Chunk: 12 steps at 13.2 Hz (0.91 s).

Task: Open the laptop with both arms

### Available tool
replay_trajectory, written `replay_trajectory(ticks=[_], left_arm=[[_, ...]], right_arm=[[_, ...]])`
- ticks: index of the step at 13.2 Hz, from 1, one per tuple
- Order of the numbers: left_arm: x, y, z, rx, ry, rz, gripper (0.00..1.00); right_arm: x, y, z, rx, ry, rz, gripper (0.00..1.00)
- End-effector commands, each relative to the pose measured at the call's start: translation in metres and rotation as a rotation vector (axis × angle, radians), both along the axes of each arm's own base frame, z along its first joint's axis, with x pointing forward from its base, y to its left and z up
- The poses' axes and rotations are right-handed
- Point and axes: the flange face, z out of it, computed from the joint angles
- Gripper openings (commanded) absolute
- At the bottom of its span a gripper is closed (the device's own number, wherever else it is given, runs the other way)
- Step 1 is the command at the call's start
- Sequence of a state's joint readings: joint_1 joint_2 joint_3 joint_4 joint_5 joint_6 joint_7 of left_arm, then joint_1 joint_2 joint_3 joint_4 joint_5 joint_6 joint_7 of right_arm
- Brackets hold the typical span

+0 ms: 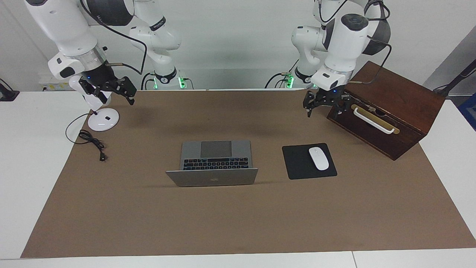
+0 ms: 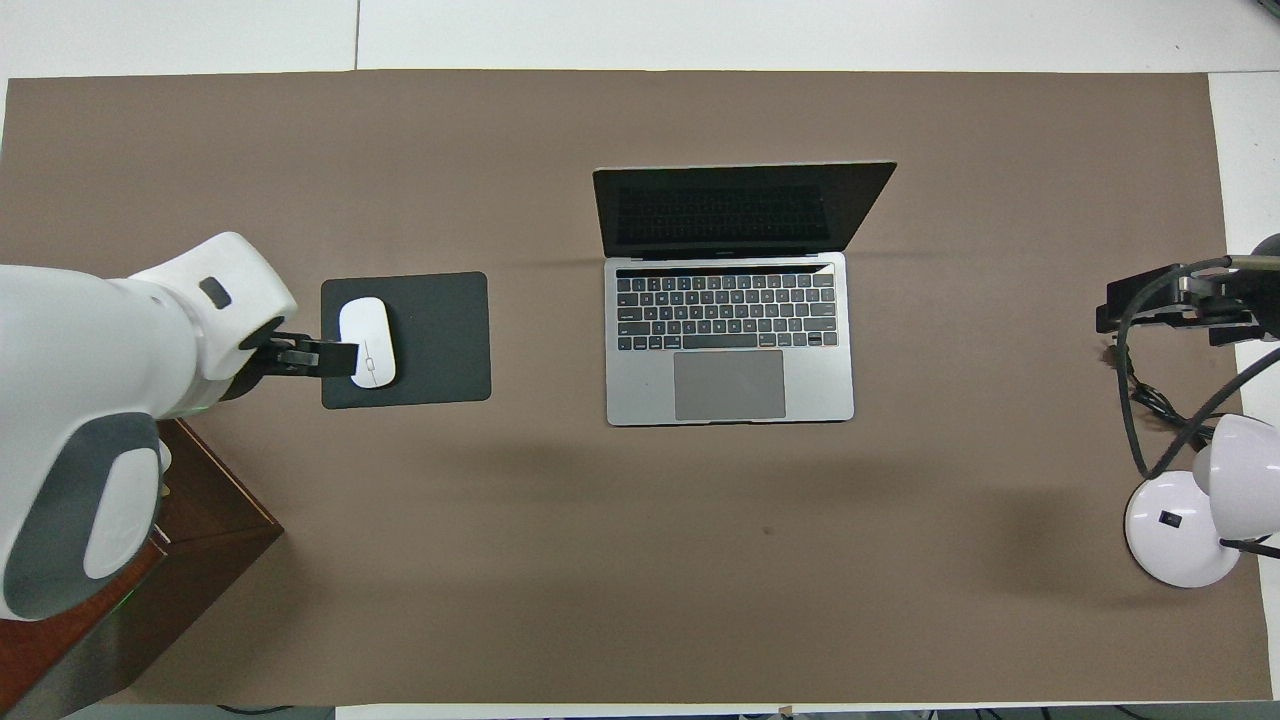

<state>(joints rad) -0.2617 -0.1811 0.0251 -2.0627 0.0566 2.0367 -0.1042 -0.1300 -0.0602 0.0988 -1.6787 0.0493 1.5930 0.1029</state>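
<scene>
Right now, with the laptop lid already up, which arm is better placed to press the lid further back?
Left, narrowly. The left gripper hangs open, pointing down over the mat beside the wooden box; the right gripper points down above the lamp base. Both are clear of the laptop.

Laptop (image 1: 215, 163): matt silver-grey metal shell, smooth; black keys look like plastic, screen dark and glossy. Table cover (image 1: 238, 219): matt brown sheet, paper-like, smooth. Table (image 1: 33, 123) around it: smooth white top. Mouse pad (image 1: 297, 163): matt black, looks like cloth. Mouse (image 1: 318, 158): glossy white plastic. Box (image 1: 386, 111): dark polished wood, white handle. Lamp (image 1: 103, 120): glossy white plastic base. Arms (image 1: 346, 37): smooth white plastic shells with dark grey panels.
</scene>
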Motion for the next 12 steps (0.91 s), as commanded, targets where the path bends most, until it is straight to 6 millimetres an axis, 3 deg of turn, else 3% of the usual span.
replay_trajectory(ticks=[1,4,7,10,12], left_arm=[[0.009,0.042,0.030,0.000,0.019,0.084,1.00],[0.020,0.072,0.052,0.004,0.036,0.145,1.00],[0.031,0.086,0.071,0.000,0.078,0.180,1.00],[0.046,0.100,0.104,-0.006,0.127,0.214,1.00],[0.046,0.103,0.107,0.006,0.201,0.222,1.00]], right_arm=[[0.000,-0.004,0.009,-0.028,0.015,0.017,1.00],[0.000,-0.004,0.012,-0.028,0.013,0.017,1.00],[0.000,-0.005,0.011,-0.029,0.016,0.017,1.00],[0.000,-0.006,0.011,-0.029,0.016,0.019,1.00],[-0.001,-0.008,0.011,-0.043,0.020,0.017,1.00]])
